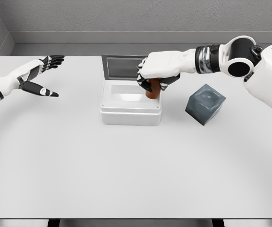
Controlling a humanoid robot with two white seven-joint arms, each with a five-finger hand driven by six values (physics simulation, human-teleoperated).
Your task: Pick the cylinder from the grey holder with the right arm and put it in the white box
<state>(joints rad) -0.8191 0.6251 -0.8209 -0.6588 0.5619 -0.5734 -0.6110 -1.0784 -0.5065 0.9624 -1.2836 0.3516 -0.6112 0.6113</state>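
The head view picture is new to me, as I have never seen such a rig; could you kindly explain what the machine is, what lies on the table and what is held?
This is a simulator's render, seen from a camera on a humanoid robot's head, looking down at a white table. The two white arms are the robot's own. The left hand hangs open over the table's left side, holding nothing. The right hand grips a brown-orange cylinder at the right edge of the white box, whose lid stands open behind it. To the right sits the grey holder, a tilted dark cube, now without the cylinder.
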